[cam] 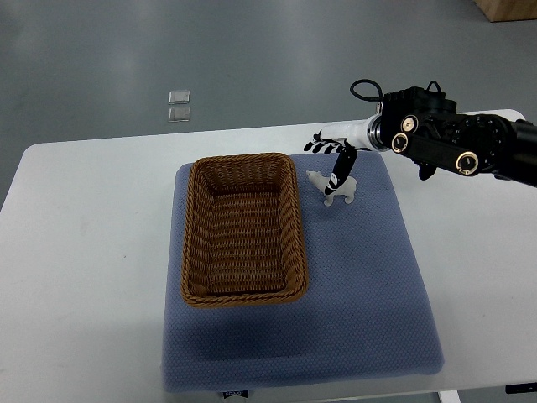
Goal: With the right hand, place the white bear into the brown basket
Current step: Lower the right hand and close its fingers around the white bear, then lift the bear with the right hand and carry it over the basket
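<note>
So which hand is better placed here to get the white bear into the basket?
The right hand. Its arm enters from the picture's right and its fingers already reach down onto the white bear, which stands on the blue mat just right of the brown basket. No left arm is in view.

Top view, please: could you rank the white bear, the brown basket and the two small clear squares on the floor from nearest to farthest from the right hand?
1. white bear: directly under the right hand, on the blue mat.
2. brown basket: to the hand's left on the mat.
3. clear squares: on the floor beyond the table, farthest left.
</note>
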`<state>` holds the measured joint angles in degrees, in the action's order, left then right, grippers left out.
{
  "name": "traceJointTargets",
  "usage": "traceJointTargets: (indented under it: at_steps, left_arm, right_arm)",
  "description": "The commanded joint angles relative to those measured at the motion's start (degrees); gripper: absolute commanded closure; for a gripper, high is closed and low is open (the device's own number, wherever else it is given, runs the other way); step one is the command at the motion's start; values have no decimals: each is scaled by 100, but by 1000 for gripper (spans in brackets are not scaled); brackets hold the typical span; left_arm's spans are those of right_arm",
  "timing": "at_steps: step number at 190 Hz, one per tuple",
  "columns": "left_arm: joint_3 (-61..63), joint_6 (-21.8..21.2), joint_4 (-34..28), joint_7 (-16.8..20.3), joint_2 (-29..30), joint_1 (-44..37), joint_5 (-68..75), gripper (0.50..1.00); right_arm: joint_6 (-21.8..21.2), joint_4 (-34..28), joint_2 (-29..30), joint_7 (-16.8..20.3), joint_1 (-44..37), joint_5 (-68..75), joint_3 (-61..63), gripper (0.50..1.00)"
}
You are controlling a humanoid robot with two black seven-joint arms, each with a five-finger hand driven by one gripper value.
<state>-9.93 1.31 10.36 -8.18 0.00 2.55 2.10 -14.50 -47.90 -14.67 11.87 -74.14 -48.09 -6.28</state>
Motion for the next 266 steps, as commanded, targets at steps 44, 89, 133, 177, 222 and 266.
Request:
traceJointTargets:
  at_steps: [44,89,133,177,222,266]
  left_arm:
    - [8,0,1,0,0,0,1,500]
    - [0,0,1,0,0,0,1,500]
    - [0,0,-8,0,0,0,1,500]
    - [0,0,1,0,0,0,1,500]
    - [0,0,1,0,0,0,1,500]
    - [0,0,1,0,0,0,1,500]
  right_arm:
    - [105,9,34,-9,225,-25,-5,656]
    - [123,27,78,-9,313,-87,-14,707]
    - [123,62,113,-18,330,-157,-49,773]
    - [176,79,113,-44,418,-517,-67,1000]
    - [167,79,-19,-35,164,-465,-40,1000]
    - [-123,-237,-502,-9,-628,-386,-23,1000]
